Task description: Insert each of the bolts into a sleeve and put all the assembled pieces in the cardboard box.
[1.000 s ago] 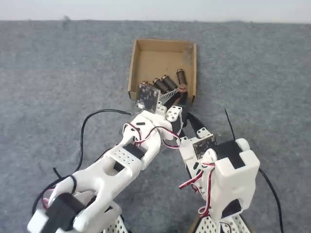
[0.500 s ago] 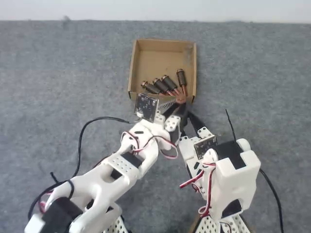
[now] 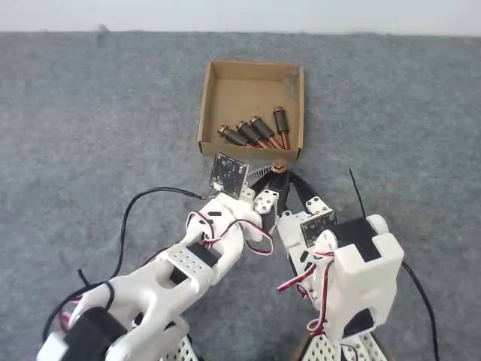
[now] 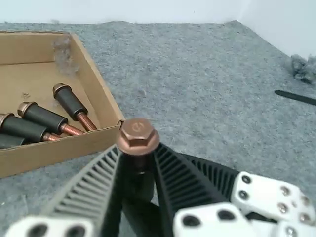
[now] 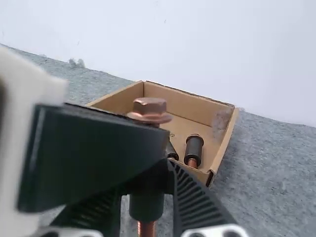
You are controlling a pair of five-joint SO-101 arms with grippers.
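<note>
Cardboard box [image 3: 252, 65] — far half free, assemblies [image 3: 255, 132] nearside

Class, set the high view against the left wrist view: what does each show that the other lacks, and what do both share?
High view: the whole cardboard box with four assembled pieces inside, the left arm and right arm, and a black cable looping on the carpet. Left wrist view: the hexagonal head of the sleeved bolt close up, ribbed fingers of the left tool either side of it, and grey fluff far off. Both: the box, pieces in it, the bolt, the carpet.
</note>
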